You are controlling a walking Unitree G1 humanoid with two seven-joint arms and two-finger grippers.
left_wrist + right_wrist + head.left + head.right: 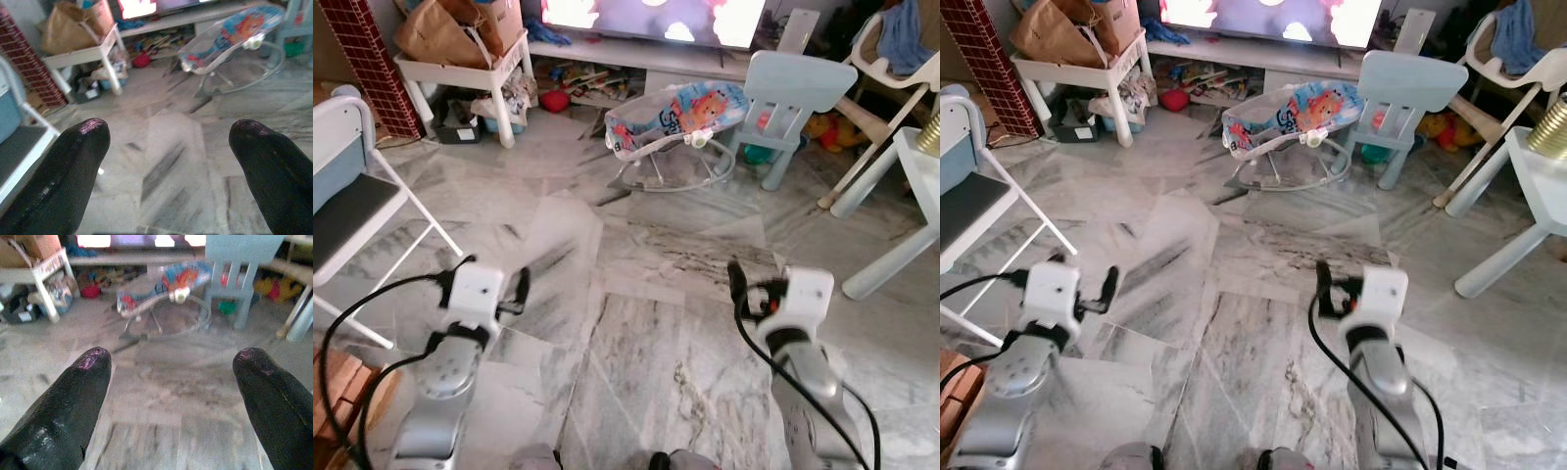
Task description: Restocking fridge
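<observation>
Black fingers of the left gripper [166, 161] and right gripper [171, 396] stand spread wide, each gripping nothing, both arms held out low over the marble floor [636, 284]. At 12 o'clock sit a baby bouncer [674, 117] and a pale blue chair [796, 93]; at 10 o'clock, a white side table [470, 69]. No fridge or groceries can be made out. Judging by this, the robot is walking between stations; next it must find the stock.
</observation>
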